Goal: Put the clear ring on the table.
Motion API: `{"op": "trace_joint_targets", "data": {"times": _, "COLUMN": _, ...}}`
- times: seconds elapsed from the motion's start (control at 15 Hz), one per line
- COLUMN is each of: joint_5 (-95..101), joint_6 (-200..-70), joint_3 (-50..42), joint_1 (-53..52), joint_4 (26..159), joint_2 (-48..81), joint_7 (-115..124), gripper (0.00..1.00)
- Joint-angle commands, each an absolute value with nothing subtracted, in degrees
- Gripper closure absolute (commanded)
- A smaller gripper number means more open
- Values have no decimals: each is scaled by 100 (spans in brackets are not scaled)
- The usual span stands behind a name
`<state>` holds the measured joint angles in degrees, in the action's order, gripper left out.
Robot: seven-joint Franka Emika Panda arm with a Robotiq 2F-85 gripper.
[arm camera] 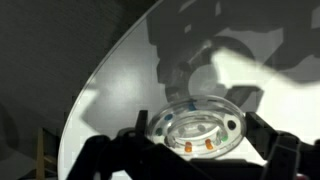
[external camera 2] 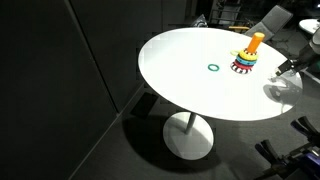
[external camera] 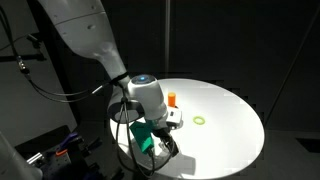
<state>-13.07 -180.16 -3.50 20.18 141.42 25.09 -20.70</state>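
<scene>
In the wrist view the clear ring (arm camera: 195, 128), transparent with small coloured beads inside, sits between my gripper's (arm camera: 197, 143) two black fingers, which touch it on both sides. It is held tilted over the white round table (arm camera: 120, 80), near the table's edge. In an exterior view the gripper (external camera: 167, 140) hangs low over the near edge of the table (external camera: 235, 140); the clear ring cannot be made out there. The table (external camera 2: 190, 95) also shows in the other exterior view.
A yellow-green ring (external camera: 201, 120) lies flat on the table, also seen in an exterior view (external camera 2: 213, 68). The ring stack with its orange peg (external camera 2: 246, 60) stands nearby, partly behind my arm (external camera: 171, 99). Dark surroundings beyond the table's rim.
</scene>
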Motion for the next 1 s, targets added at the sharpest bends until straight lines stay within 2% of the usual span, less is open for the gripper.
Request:
{"op": "trace_joint_targets", "data": {"times": 0.0, "joint_5": -1173, "joint_6": -18067, "joint_3": -554, "joint_1": 1851, "joint_4": 14165, "joint_2": 2618, "joint_7": -2143, "gripper": 31}}
{"op": "trace_joint_targets", "data": {"times": 0.33, "joint_5": -255, "joint_6": -17929, "joint_3": -743, "joint_1": 1825, "joint_4": 14163, "joint_2": 2693, "joint_7": -1590, "gripper": 31}}
{"op": "trace_joint_targets", "data": {"times": 0.47, "joint_5": -35, "joint_6": -17878, "joint_3": -816, "joint_1": 1807, "joint_4": 14168, "joint_2": 2676, "joint_7": -1526, "gripper": 1}}
{"op": "trace_joint_targets", "data": {"times": 0.93, "joint_5": 334, "joint_6": -17412, "joint_3": -752, "joint_1": 1876, "joint_4": 14250, "joint_2": 2342, "joint_7": -1588, "gripper": 0}}
